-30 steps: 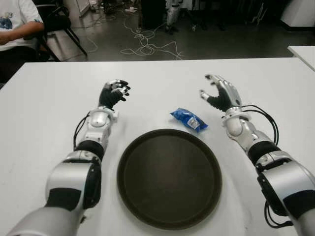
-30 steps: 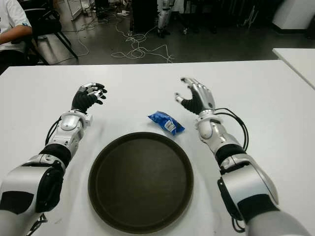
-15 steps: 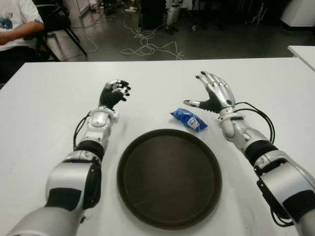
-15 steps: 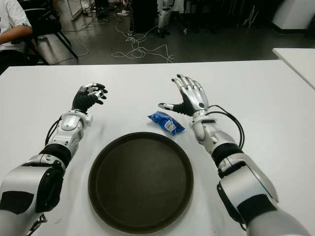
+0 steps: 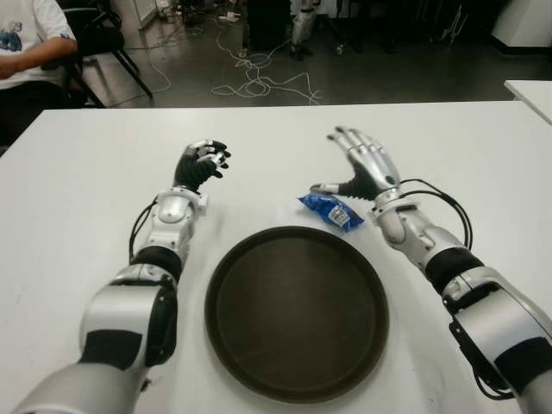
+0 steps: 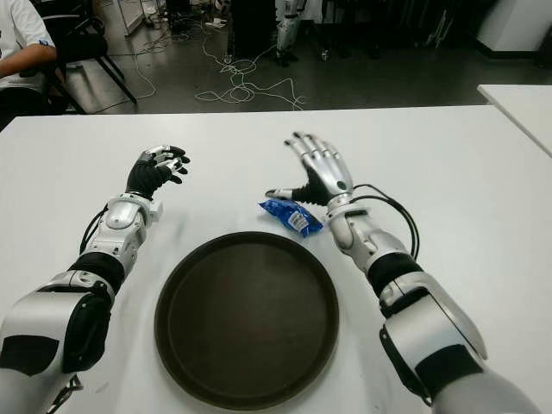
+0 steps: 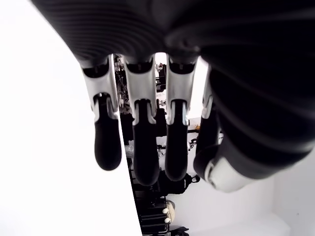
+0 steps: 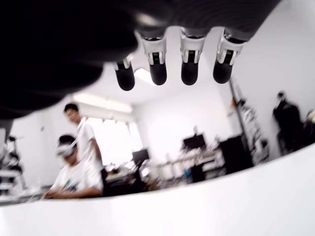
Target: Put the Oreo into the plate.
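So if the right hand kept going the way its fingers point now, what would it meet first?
Probably nothing on the table. The right hand is open, its fingers pointing away over the bare white table towards the far edge. The Oreo pack lies beside its thumb, off that line, though depth is hard to judge.

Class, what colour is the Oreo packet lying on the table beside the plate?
The Oreo packet is blue with a small white patch, clearest in the left eye view.

The seated person (image 5: 26, 39) is cut off by the frame's edge, and the Oreo (image 5: 331, 210) packet's print is unreadable.
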